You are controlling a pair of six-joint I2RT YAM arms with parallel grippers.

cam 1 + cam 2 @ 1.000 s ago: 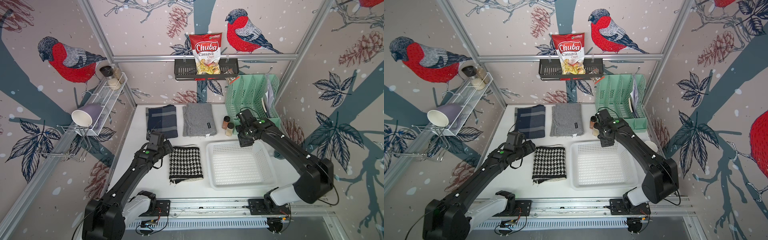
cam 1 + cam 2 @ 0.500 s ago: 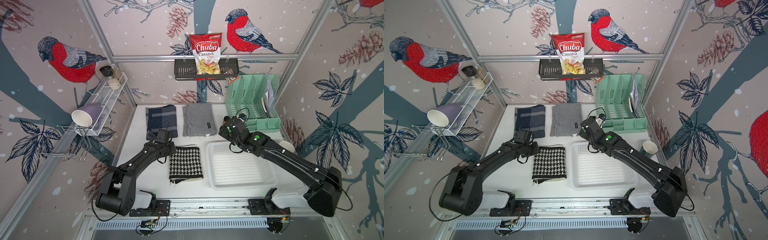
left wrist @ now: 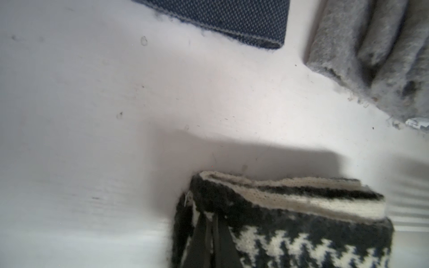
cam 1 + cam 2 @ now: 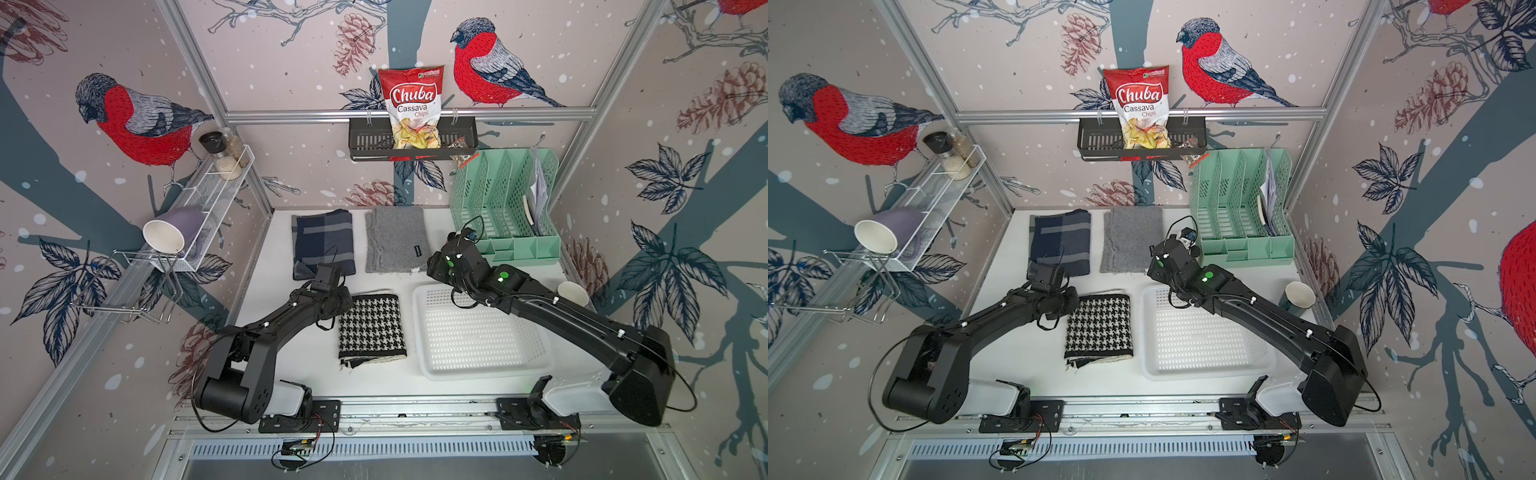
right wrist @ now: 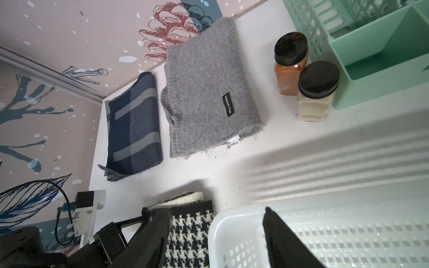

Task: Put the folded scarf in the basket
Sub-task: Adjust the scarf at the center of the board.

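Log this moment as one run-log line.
left end effector: shut on houndstooth scarf corner | right end effector: open, near basket corner | scarf: beside basket, not in | basket: empty

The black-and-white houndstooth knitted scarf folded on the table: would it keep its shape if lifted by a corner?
Probably floppy: the black-and-white houndstooth knitted scarf is soft knit lying in loose stacked layers, so they would likely droop and unfold. Its fuzzy surface should not slip easily between fingers.

Bullfinch-and-pinecone wallpaper (image 4: 137, 124) on three walls; aluminium frame rail (image 4: 291, 114) across back; white tabletop (image 4: 307, 353); even light.
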